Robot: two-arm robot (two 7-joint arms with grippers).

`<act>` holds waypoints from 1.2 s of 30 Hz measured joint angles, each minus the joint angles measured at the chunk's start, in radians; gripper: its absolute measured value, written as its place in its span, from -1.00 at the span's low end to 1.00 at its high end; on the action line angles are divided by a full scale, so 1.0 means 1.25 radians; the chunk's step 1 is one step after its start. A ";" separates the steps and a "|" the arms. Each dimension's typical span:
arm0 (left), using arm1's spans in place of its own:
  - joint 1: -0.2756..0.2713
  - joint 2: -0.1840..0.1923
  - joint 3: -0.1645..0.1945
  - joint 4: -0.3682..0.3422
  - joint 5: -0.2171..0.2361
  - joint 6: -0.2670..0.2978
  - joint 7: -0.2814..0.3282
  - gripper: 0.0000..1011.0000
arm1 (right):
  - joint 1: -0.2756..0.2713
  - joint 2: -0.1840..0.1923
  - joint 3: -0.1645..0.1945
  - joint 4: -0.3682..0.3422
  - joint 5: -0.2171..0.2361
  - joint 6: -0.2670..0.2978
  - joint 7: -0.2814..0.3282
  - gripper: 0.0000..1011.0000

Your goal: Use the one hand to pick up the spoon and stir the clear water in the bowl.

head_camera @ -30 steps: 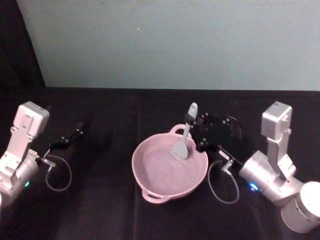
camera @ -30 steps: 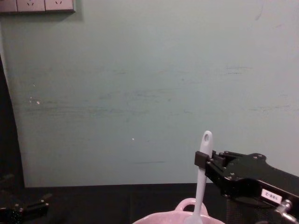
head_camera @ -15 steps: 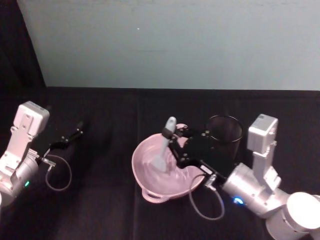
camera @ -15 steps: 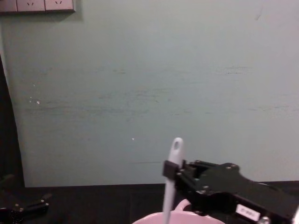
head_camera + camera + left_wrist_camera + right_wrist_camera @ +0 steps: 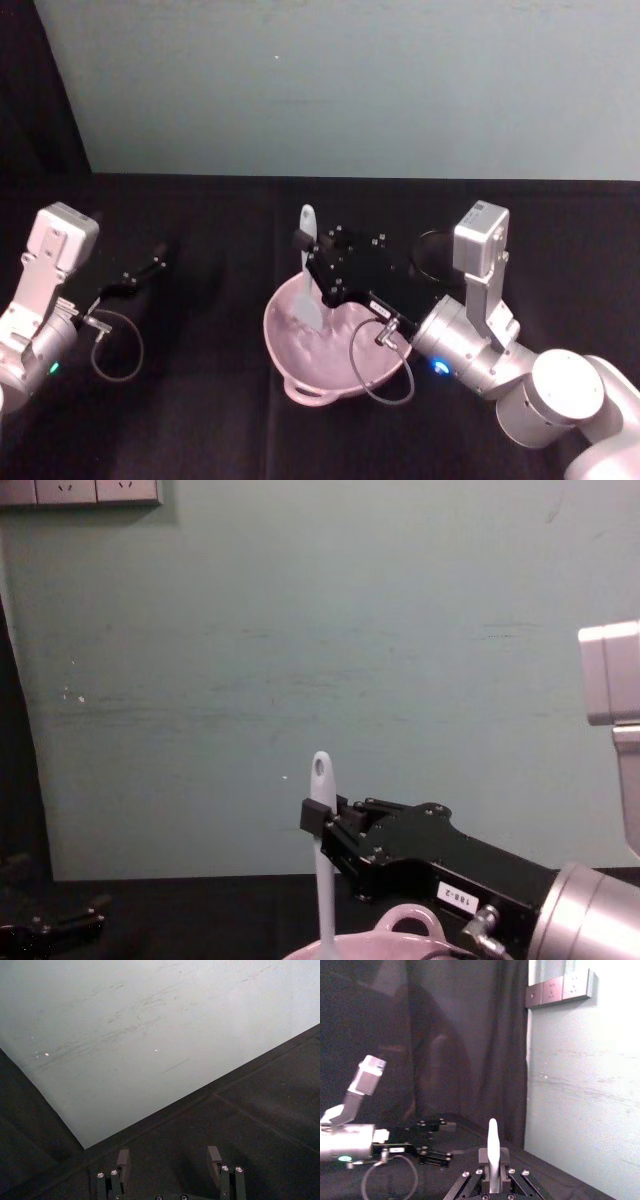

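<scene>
Your right hand (image 5: 304, 240) is clamped tight on the spoon (image 5: 311, 285), gripping high on the handle just under the hole at the tip. The spoon is near upright, blade down inside the bowl (image 5: 285, 372). What changed: a second ago the blade was at the bowl's right-rear side with the hand outside the rim. Half a second ago it was mid-bowl. Now it's at the left-rear part, with the hand reaching over the bowl from the right. So that's one steady sweep across the water from right to left, with the grip unchanged and no slip visible along the handle. I'd call that stirring under way, not just positioning. The surface near the blade looks disturbed, but I can't confirm ripples. The bowl hasn't shifted. Next I'd expect you to curve back along the near side, and watch the blade against the left wall. The mesh cup (image 5: 433, 260) sits just behind your forearm, so mind it on the return. The left gripper (image 5: 168, 1153) is parked well off to the left, fingers apart and empty.
</scene>
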 joint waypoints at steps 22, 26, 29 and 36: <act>0.000 0.000 0.000 0.000 0.000 0.000 0.000 0.99 | 0.001 0.027 0.057 0.008 -0.031 0.006 -0.053 -0.76; 0.000 0.000 0.000 0.000 0.000 0.000 0.000 0.99 | -0.017 0.038 0.065 -0.016 -0.032 0.019 -0.058 -0.76; 0.000 0.000 0.000 0.000 0.000 0.000 0.000 0.99 | -0.032 0.047 0.068 -0.037 -0.031 0.027 -0.058 -0.76; 0.000 0.000 0.000 0.000 0.000 0.000 0.000 0.99 | -0.076 0.064 0.072 -0.088 -0.013 0.031 -0.045 -0.76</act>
